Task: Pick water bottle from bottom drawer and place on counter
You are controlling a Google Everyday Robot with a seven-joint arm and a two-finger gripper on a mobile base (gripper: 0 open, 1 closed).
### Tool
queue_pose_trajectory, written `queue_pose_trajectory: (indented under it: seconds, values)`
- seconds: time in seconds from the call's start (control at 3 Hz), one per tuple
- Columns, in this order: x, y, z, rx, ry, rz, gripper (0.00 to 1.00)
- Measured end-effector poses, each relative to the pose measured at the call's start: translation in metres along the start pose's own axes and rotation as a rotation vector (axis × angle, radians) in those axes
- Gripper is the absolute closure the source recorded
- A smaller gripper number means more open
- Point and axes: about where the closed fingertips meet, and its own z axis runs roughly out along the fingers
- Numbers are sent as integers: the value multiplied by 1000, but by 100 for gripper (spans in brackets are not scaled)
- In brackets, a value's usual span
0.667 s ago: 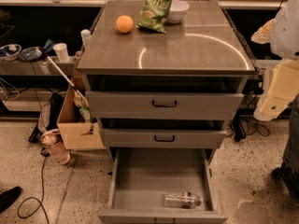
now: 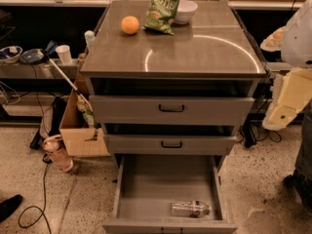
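Pale and blocky, the end effector [image 2: 284, 106] hung at the right edge of the scene, just off the right side of the drawer cabinet and level with the top drawer [image 2: 171, 110]. It was spread fully open. It held nothing that could be seen, and it was well apart from the water bottle [image 2: 190, 208].

That bottle lay on its side in the bottom drawer [image 2: 161, 179], near the front wall and right of centre, with its length running left to right. Lying flat like that, it probably could roll a little on the plain grey floor of the tray. The bottom drawer stood pulled fully out toward the near side, so its interior was open from above. The top drawer and the middle drawer [image 2: 170, 144] were pushed further in, which left the way down to the bottle free.

The tabletop [image 2: 204, 52] carried an orange [image 2: 130, 25], a green chip bag [image 2: 162, 11] and a white bowl [image 2: 185, 9], all grouped along the far edge. The near half was bare steel and looked like the natural spot to set the bottle down.

By my judgement the task was at its start: the reach had not yet begun. The arm would need to swing left and descend into the tray from above, closing across the bottle's narrow width. The thin crinkled plastic might give under pressure, and the drawer's front wall stood close to it.
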Motion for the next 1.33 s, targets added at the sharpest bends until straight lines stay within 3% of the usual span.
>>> queue_pose_trajectory:
  seconds: [0.67, 1.33]
  values:
    - [21, 7, 48, -102, -100, 15, 0]
    - [39, 29, 105, -156, -102, 18, 0]
